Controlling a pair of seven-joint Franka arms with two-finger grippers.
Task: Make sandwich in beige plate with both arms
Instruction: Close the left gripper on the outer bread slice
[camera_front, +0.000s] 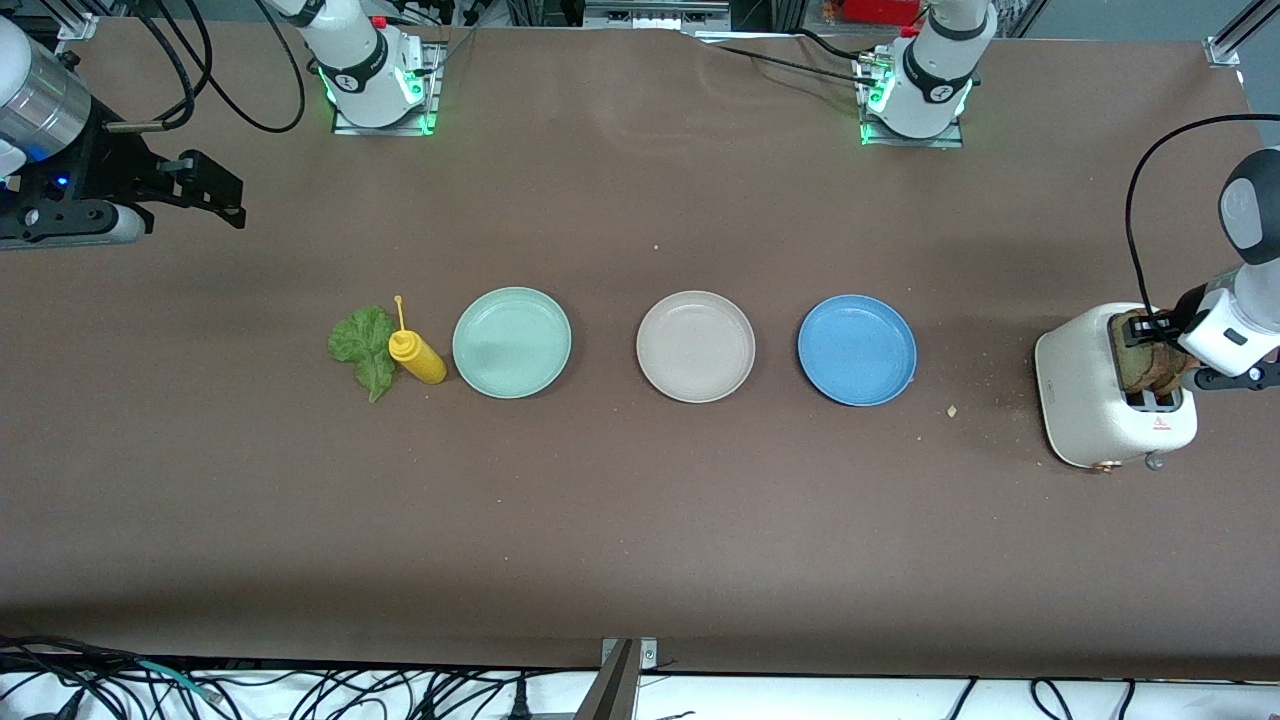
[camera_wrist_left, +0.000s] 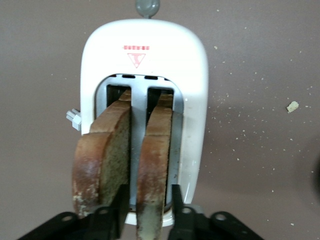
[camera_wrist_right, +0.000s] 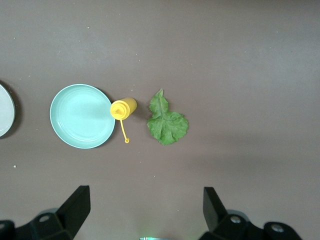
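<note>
The white toaster (camera_front: 1115, 400) stood at the left arm's end of the table, nearest the front camera of all the things there, with two brown-crusted bread slices standing in its slots. In the left wrist view the left gripper (camera_wrist_left: 147, 207) had its fingers drawn in on either side of one bread slice (camera_wrist_left: 152, 175), closing on its crust edge, while the other slice (camera_wrist_left: 102, 155) stood untouched just beside it. The risk, as I judged it, was that a grip so near the edge might let the slice pivot or tear on lifting, or catch in the slot and drag the toaster.

A little farther up sat the row of plates: the blue plate (camera_front: 857, 349), the empty beige plate (camera_front: 695, 346) in the middle, the mint-green plate (camera_front: 511, 342), then the yellow mustard bottle (camera_front: 416, 357) close beside the lettuce leaf (camera_front: 365, 347).

The right gripper (camera_front: 205, 190) waited, fingers spread wide and empty, above the bare table at the right arm's end.
</note>
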